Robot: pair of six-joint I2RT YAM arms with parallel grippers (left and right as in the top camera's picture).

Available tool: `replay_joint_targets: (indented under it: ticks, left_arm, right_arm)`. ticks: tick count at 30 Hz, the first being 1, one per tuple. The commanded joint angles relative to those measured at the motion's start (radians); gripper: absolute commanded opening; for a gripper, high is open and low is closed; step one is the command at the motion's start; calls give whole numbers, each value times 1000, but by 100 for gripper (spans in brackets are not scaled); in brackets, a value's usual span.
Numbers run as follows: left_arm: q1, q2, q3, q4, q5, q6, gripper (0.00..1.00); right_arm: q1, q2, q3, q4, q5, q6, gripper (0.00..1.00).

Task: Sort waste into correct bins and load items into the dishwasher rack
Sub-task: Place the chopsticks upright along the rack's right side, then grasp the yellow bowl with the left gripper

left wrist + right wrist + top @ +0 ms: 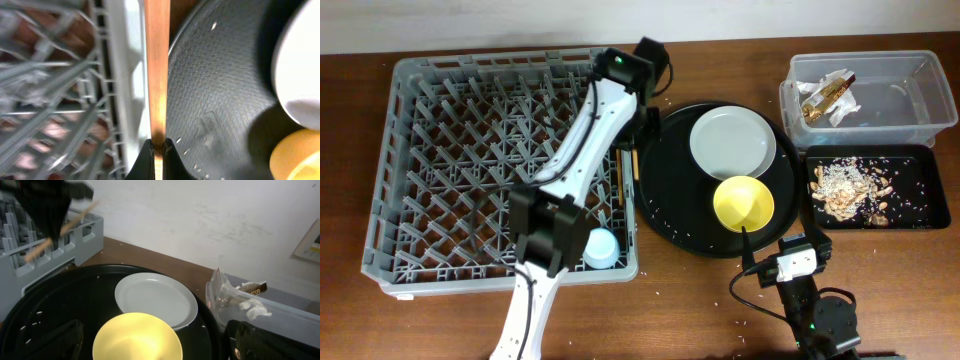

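Okay, left claw [158, 146] pinches one chopstick [157, 75] over the gap between rack [420, 66] and round tray [665, 200]; right claw [162, 341] open, empty. Move well inside the rack, lower flat, then release

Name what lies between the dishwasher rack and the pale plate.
One chopstick, pinched by the left end effector beside the rack wall, then bare round black tray. Overhead and left wrist views show it.

Left arm [582, 135]: white tapered links, black joint housings, green light [616, 60] at its 12 o'clock end. Left hand [159, 146]: black, smooth, tapered fingers. Right arm [817, 312]: black, with white block [796, 263] and black cable [740, 285] looping at 9 o'clock.
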Motion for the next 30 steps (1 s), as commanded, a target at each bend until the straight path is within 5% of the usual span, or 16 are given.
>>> replay_joint_targets:
  ticks: [1, 4, 6, 13, 14, 18, 25, 30]
  left_arm:
    - [-2, -64, 24, -46, -209, 99, 0]
    - [23, -63, 24, -53, -209, 89, 0]
    - [43, -62, 17, -96, -193, -59, 0]
    - [31, -62, -176, -19, -82, -103, 2]
    - [31, -63, -176, -19, -64, -102, 22]
    - [23, -158, -35, -37, -11, -100, 70]
    - [-221, -125, -238, 211, 209, 102, 66]
    - [-313, -75, -476, 465, 305, 101, 47]
  right_arm:
    - [-3, -6, -10, 0, 2, -3, 98]
    - [-3, -6, -10, 0, 2, -3, 98]
    - [-3, -6, -10, 0, 2, -3, 98]
    - [-3, -6, -10, 0, 2, -3, 98]
    - [-3, -6, -10, 0, 2, -3, 98]
    - [-3, -6, -10, 0, 2, -3, 98]
    - [-3, -6, -10, 0, 2, -3, 99]
    - [-3, -6, -10, 0, 2, -3, 99]
